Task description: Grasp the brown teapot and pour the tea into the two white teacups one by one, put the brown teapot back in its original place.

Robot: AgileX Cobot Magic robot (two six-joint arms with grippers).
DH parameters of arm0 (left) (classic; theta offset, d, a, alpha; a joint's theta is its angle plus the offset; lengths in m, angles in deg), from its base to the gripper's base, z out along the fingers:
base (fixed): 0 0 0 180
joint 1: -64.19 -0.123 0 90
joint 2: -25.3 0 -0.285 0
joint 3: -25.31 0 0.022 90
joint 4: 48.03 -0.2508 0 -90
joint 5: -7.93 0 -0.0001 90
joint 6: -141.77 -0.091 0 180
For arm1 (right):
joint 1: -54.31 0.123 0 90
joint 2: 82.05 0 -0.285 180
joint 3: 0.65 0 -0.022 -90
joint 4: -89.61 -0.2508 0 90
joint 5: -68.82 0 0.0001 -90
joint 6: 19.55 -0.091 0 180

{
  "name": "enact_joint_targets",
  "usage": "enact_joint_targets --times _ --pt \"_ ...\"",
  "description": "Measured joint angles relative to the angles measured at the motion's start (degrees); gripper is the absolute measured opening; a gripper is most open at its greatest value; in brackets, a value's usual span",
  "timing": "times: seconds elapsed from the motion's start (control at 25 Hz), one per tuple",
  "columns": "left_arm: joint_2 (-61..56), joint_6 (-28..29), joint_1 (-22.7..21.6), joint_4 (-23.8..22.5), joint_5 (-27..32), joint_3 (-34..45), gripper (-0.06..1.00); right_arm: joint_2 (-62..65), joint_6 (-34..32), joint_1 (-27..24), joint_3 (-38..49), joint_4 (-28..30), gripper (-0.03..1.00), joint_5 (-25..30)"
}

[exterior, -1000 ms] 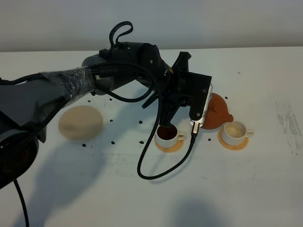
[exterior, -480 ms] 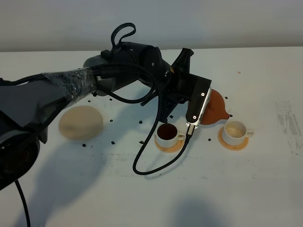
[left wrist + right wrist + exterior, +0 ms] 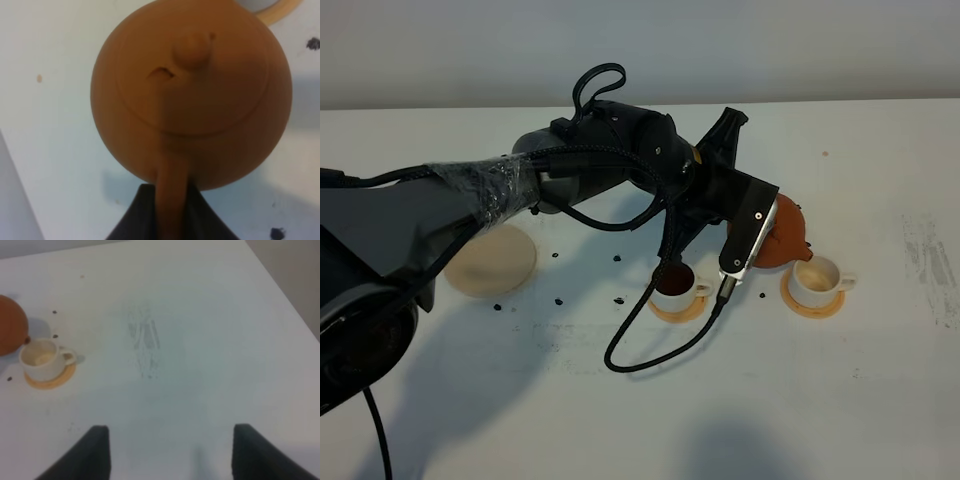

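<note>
The teapot [image 3: 788, 232] and left arm [image 3: 620, 165] crowd both teacups [image 3: 815, 280]; table's [image 3: 900, 200] right side lies open.

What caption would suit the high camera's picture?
Robot arm holds the teapot by a dark-filled cup and a second cup.

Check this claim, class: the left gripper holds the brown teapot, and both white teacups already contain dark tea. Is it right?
Not quite. Only the first teacup, nearer the beige coaster, holds dark tea; the second teacup is pale inside, as the exterior high view shows. The rest stands.
</note>
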Motion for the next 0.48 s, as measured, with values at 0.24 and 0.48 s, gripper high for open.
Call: enact_joint_targets --times 0.24,0.48 --pt "0.0 -1.0 0.6 -1.3 -1.4 0.0 0.08 0.0 0.0 0.0 0.0 0.0 0.51 0.0" --pt "0.0 -2.4 0.6 -2.2 -2.6 0.0 0.08 0.0 0.0 0.0 0.0 0.0 0.51 0.0"
